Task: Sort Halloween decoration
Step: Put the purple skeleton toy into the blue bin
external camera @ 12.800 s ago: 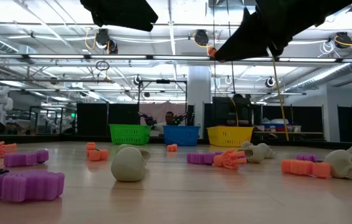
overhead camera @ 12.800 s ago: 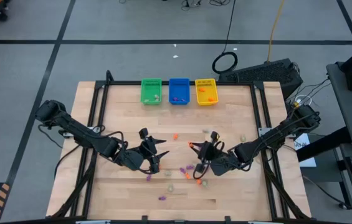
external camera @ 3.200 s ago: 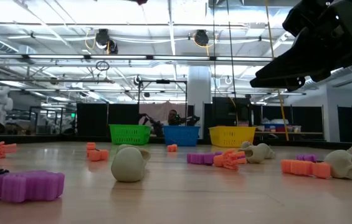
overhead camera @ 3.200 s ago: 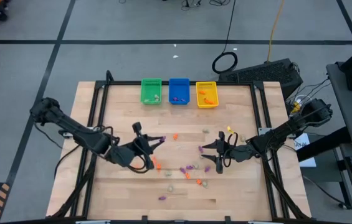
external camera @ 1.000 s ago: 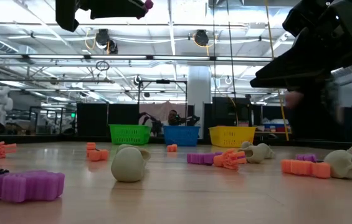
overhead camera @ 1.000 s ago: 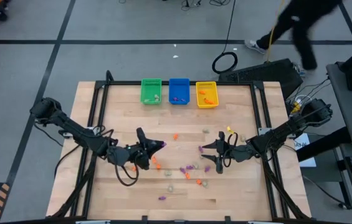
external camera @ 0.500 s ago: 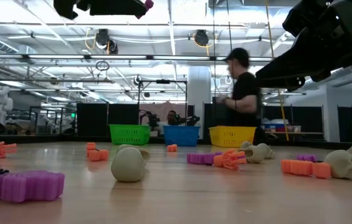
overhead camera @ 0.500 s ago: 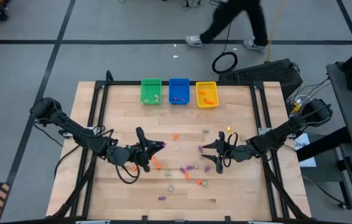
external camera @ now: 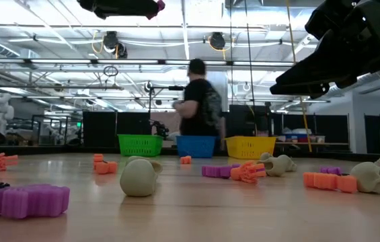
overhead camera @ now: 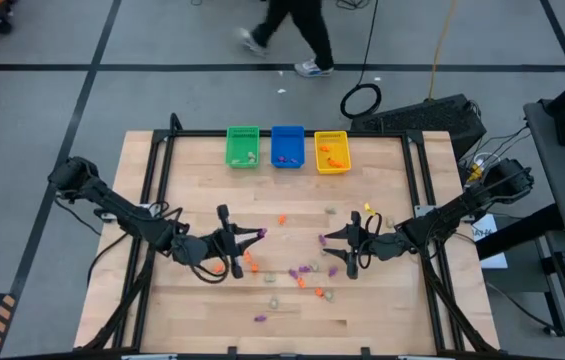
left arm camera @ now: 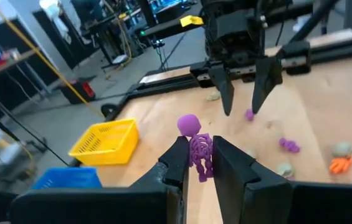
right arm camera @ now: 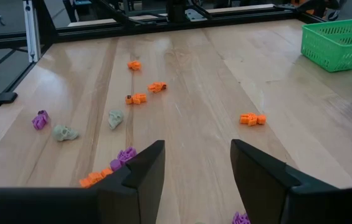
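Note:
My left gripper (overhead camera: 259, 233) hovers over the table's middle left, shut on a purple skeleton trinket (left arm camera: 197, 149), which also shows at the top of the low view (external camera: 155, 7). My right gripper (overhead camera: 327, 240) hangs open over the middle right, nothing between its fingers (right arm camera: 194, 168). Small orange (overhead camera: 249, 262), purple (overhead camera: 305, 270) and pale beige (overhead camera: 272, 300) trinkets lie scattered on the wood between and in front of the grippers. The low view shows a beige skull (external camera: 139, 177) and a purple piece (external camera: 25, 200) lying on the table top. My left gripper pinches the purple skeleton by its ribcage (left arm camera: 199, 157) between the two fingers. The fingers run about level and point toward the table's right side. The skeleton's head (left arm camera: 188, 124) sticks out past the fingertips, and the figure is lifted clear of the table.
Green (overhead camera: 243, 146), blue (overhead camera: 287, 146) and yellow (overhead camera: 330, 149) bins stand in a row at the table's far edge. A black frame (overhead camera: 162, 150) borders the table. A person (overhead camera: 292, 30) walks on the floor beyond the far edge.
My left gripper has closed on the purple skeleton and risen slightly. My right gripper has moved across, come lower and opened. The person behind the table has walked toward the left.

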Robot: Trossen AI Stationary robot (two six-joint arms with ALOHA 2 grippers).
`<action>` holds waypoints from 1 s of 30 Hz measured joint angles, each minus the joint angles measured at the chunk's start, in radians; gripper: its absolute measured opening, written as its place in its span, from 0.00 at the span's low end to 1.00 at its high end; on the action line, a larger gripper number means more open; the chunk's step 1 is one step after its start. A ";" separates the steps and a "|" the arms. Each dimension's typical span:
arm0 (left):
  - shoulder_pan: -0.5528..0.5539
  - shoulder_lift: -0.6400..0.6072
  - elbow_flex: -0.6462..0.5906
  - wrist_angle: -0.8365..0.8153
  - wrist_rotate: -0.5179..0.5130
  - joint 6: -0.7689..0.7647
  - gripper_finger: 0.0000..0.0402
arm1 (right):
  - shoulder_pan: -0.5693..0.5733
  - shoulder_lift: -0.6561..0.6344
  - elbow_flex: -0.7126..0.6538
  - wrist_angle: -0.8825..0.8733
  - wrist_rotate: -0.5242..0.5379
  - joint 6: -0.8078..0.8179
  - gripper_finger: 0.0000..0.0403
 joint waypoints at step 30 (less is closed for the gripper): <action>0.000 0.000 0.000 0.000 0.002 -0.702 0.13 | 0.000 0.000 0.000 0.000 0.000 0.000 0.42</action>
